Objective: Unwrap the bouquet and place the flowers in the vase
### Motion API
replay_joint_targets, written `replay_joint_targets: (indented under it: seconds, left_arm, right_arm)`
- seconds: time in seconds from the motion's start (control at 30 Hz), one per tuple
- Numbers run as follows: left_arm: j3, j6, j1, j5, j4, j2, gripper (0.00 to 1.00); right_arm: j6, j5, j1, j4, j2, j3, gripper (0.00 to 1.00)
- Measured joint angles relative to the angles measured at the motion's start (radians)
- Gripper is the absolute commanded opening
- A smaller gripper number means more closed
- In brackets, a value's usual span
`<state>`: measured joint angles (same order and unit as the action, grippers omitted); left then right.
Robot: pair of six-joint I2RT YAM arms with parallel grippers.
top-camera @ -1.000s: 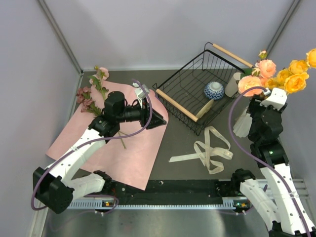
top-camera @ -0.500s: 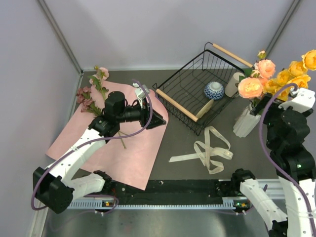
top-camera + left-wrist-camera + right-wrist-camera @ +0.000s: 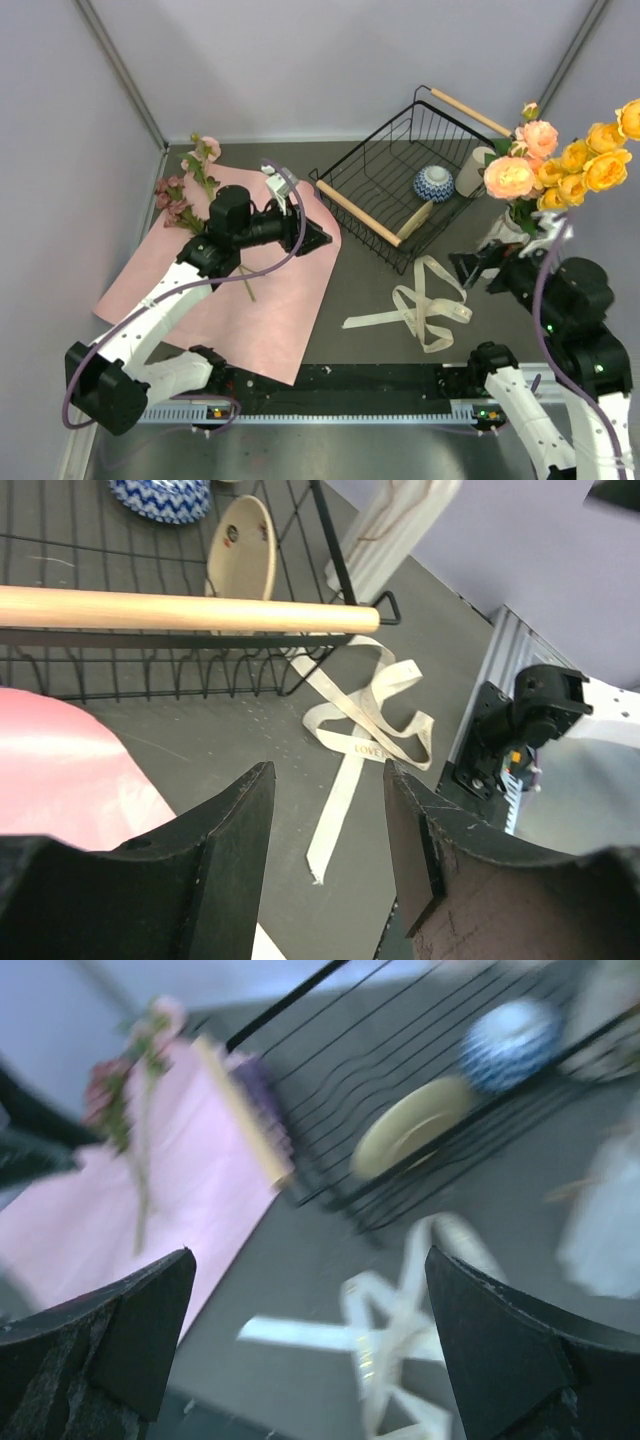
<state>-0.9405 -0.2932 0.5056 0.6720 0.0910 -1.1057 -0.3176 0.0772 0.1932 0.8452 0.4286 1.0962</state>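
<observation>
Left jaws: apart at a middling gap with nothing between them; through the gap the wrist view shows only bare bench and ribbon.
Right jaws: spread wide and empty; that wrist view is blurred.
Left gripper (image 3: pixel 318 240): above the right edge of the wrapping paper (image 3: pixel 200 310), nose toward the wire basket (image 3: pixel 400 175).
Right gripper (image 3: pixel 468 268): high near the bench's right edge, just beside the vase, pointing toward the ribbon (image 3: pixel 425 305).
Vase (image 3: pixel 497 232): upright near the right edge of the bench (image 3: pixel 360 290), partly hidden by the right arm.
Peach and yellow blooms (image 3: pixel 560 165): standing in the vase, heads high above its rim.
Mauve and pink stems (image 3: pixel 185 205): lying at the far-left corner, partly on the paper, well apart from both grippers.
Step in hand: likely fetching the last stems, since the paper lies flat and the ribbon is off.
Doing it well: the left arm probably needs to turn back toward the far-left corner, come down over the bare green stems rather than the heads, and pinch the stems alone so that the paper stays down.
Risk: the right arm sits close to the vase and could tip it when swinging away.
</observation>
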Motion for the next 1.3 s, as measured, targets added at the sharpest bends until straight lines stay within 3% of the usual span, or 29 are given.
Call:
replay_joint_targets:
  seconds: [0.17,0.3,0.37,0.5,0.63,0.73,0.9,1.1,1.3]
  left_arm:
    - [0.000,-0.001,-0.026,-0.116,0.018,0.028,0.55]
    - [0.000,-0.023,-0.070,-0.222,0.047,0.033,0.57]
    - [0.000,-0.051,-0.110,-0.249,0.068,0.023,0.56]
    - [0.023,-0.163,-0.306,-0.267,0.102,-0.011,0.47]
    - [0.047,-0.249,-0.503,-0.350,0.198,-0.043,0.47]
    - [0.045,-0.293,-0.593,-0.470,0.273,-0.061,0.42]
    - [-0.087,-0.310,-0.615,-0.632,0.390,-0.225,0.40]
    - [-0.321,-0.312,-0.619,-0.698,0.490,-0.541,0.39]
    - [-0.256,-0.375,-0.631,-0.747,0.509,-0.565,0.37]
  right_arm:
    - [-0.116,0.373,0.001,-0.167,0.034,-0.254,0.99]
    - [-0.200,0.480,0.101,-0.312,0.095,-0.402,0.99]
    - [-0.203,0.462,0.224,-0.361,0.138,-0.412,0.99]
    - [-0.154,0.291,0.561,-0.473,0.320,-0.374,0.99]
    - [-0.107,0.151,0.723,-0.571,0.586,-0.277,0.99]
    - [-0.097,0.109,0.761,-0.627,0.734,-0.235,0.99]
    - [-0.114,0.100,0.765,-0.693,0.815,-0.225,0.99]
    - [-0.120,0.072,0.765,-0.722,0.758,-0.244,0.99]
    - [-0.119,-0.010,0.765,-0.700,0.600,-0.325,0.99]
